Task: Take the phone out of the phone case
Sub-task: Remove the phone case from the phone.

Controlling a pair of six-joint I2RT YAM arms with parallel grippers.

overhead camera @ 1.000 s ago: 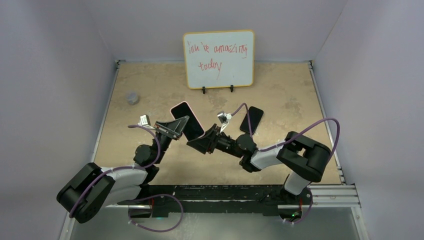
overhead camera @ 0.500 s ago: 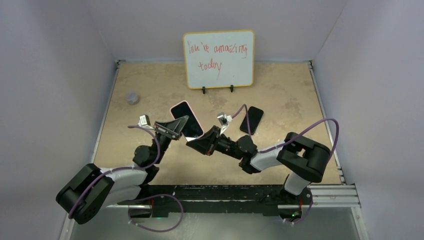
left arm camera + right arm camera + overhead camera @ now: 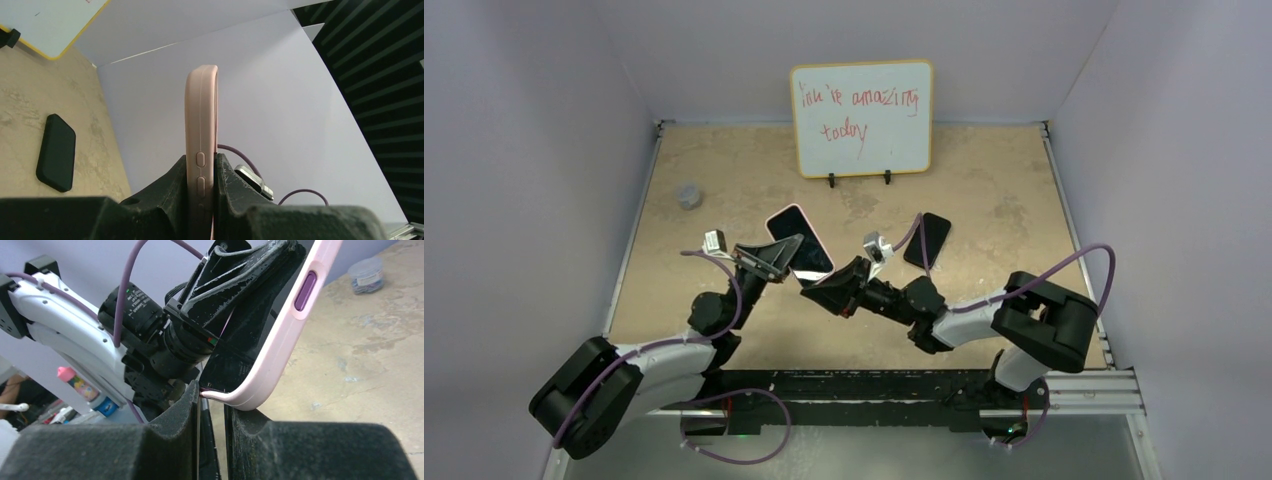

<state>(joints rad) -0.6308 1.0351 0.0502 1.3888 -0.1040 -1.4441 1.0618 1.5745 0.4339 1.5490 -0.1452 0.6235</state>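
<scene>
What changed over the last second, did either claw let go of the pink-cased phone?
No release. The right claw and its arm eased slightly nearer and rightward; the left arm's rear links dropped nearer too. The left claw stays clamped on the pink-cased phone; the right has just closed at the case's corner. The black phone and whiteboard are unchanged.

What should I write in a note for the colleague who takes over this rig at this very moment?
Left gripper: fingers shut on the pink phone case, which is held off the table.
Right gripper: fingers nearly together at the case's lower corner; they grip the edge there.
Phone: inside the case; at that corner the case lip seems peeled away.
Done: case lifted, one corner apparently started.
Left: free the phone completely.
A separate black phone lies flat on the table.
</scene>
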